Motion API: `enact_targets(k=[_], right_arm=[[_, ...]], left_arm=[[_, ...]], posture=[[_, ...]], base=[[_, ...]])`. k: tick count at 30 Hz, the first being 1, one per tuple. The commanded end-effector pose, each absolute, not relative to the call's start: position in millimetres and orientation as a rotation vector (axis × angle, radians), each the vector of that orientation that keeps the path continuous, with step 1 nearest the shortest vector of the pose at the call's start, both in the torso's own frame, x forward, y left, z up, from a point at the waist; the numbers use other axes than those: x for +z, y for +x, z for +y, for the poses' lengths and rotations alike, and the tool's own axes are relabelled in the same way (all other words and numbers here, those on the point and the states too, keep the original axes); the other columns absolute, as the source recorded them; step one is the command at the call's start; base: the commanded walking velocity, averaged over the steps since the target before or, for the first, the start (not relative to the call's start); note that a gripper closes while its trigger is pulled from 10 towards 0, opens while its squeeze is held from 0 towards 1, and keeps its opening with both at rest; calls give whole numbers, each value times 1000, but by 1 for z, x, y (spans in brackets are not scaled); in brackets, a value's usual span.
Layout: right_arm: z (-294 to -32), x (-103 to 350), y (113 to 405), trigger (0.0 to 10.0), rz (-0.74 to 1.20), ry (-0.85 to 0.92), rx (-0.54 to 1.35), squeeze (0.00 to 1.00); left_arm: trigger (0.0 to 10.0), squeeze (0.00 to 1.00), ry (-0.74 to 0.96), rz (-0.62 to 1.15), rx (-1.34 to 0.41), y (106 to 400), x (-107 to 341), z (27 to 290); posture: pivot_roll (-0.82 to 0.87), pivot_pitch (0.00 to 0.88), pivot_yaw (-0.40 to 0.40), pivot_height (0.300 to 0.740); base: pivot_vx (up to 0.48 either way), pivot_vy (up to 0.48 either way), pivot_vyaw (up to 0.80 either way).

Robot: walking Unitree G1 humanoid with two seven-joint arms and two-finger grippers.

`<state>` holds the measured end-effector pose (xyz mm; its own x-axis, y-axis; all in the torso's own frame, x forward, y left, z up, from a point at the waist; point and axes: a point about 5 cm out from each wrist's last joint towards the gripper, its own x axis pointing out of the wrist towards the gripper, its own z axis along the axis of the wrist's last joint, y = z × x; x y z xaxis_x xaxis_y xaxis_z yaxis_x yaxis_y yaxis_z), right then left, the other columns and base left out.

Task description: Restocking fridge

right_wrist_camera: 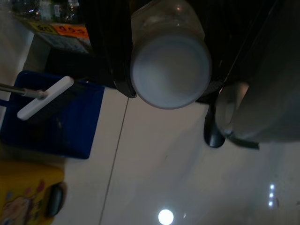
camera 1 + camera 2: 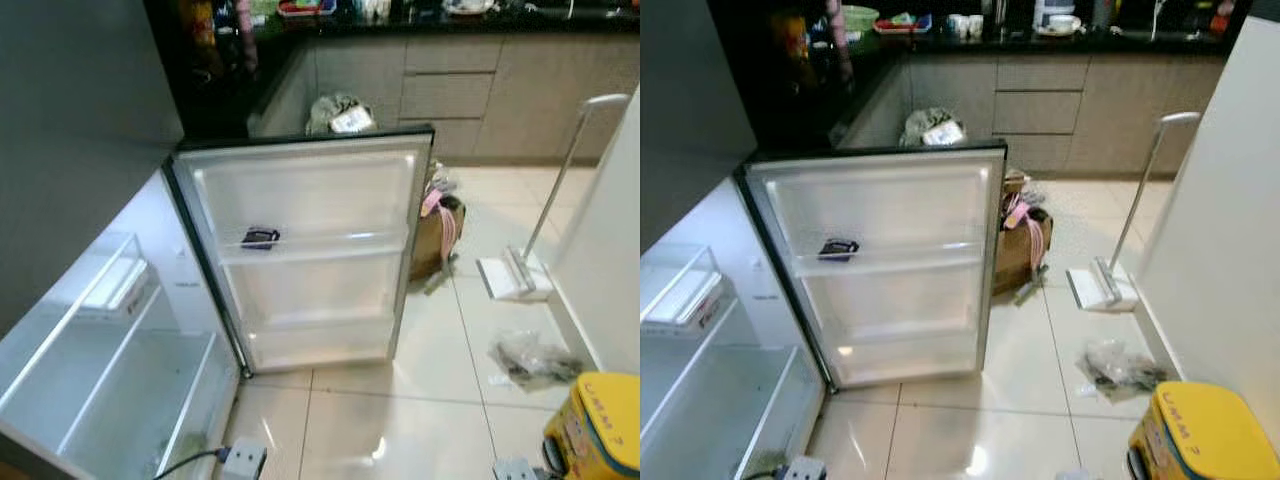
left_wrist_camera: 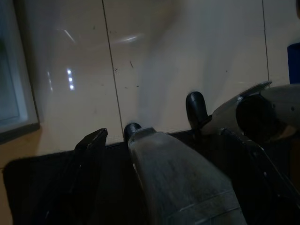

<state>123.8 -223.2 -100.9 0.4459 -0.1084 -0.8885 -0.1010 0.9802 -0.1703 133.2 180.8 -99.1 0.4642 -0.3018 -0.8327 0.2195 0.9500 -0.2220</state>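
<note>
- i see one fridge (image 2: 90, 330) in front of me at my left, with its one door (image 2: 310, 250) swung fully open toward the kitchen.
- the door has two shelves inside, and on the upper one sits one small dark object (image 2: 260, 238); i cannot tell what it is.
- inside the fridge body there are glass shelves and one flat white package (image 2: 118, 287) lying on the upper shelf.
- on the floor (image 2: 1040, 400) i count one brown paper bag (image 2: 1018, 250) just beside the door edge, one white dustpan with a long handle (image 2: 1110, 275) near the wall, one crumpled clear plastic bag (image 2: 1120, 368), and one yellow box (image 2: 1205, 435) at my lower right.
- one white part of my own left arm shows near the fridge corner.
- my right gripper (image 1: 168, 93) has hold of one bottle with a white cap (image 1: 170, 70); the two black fingers (image 1: 110, 51) press on its two sides, so the bottle sits between them, cap facing up to my wrist camera.
- this bottle hangs low above the tiles, well apart from the fridge shelves; one blue tray (image 1: 51, 117) is on the floor beyond it.
- my left gripper (image 3: 164, 117) points down to the bare tiles; two black fingertips (image 3: 196, 107) are a little apart, and nothing is between them.
</note>
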Motion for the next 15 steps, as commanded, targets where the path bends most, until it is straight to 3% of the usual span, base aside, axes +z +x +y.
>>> enact_targets(k=[1, 6, 12, 15], right_arm=[[-222, -101, 124, 10000, 1112, -209, -1, 0], [-222, -101, 123, 10000, 1117, -208, 1, 0], [-221, -101, 124, 10000, 1115, -207, 5, 0], [-222, -102, 123, 10000, 1120, -207, 3, 0]], left_arm=[[10000, 0, -93, 1041, -312, 133, -99, 182], [10000, 0, -85, 1043, -350, 131, -99, 180], [10000, 0, -103, 1046, -338, 130, -100, 179], [10000, 0, -104, 1048, -328, 130, -100, 179]], posture=[[13, 0, -5, 738], [12, 0, -5, 738], [12, 0, -6, 738], [11, 0, -3, 738]], base=[[0, 0, 0], [0, 0, 0], [0, -469, 0], [0, 0, 0]])
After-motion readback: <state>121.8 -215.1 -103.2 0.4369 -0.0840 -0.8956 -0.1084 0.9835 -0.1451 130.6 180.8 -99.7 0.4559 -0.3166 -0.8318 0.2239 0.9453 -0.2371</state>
